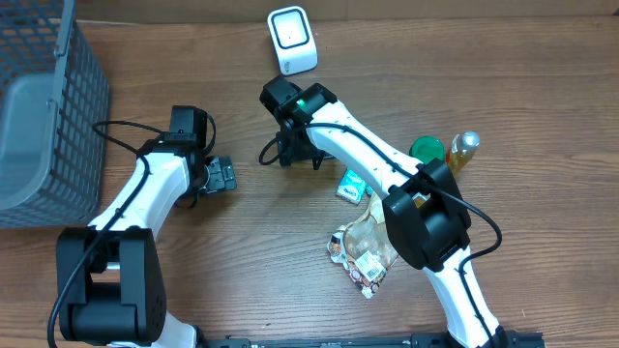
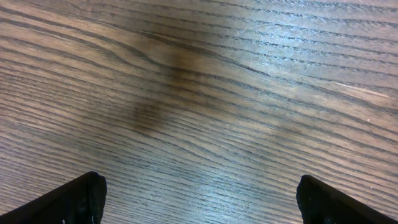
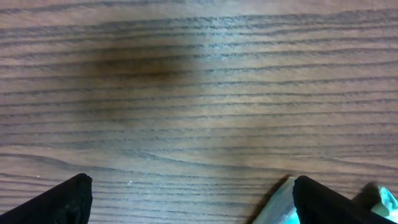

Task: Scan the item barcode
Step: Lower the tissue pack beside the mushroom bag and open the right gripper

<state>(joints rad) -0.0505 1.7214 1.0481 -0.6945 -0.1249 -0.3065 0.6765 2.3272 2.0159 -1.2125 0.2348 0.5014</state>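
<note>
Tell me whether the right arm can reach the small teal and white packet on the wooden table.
Probably yes. The right gripper is open and empty, and the small teal and white packet lies flat right beside it, with nothing on top of it.

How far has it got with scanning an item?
Nothing looks scanned yet. Both the left gripper and right gripper stand open, holding nothing. The teal packet, snack bag and bottle sit on the table, apart from the white scanner. Left: pick one up and show its barcode to the scanner.
</note>
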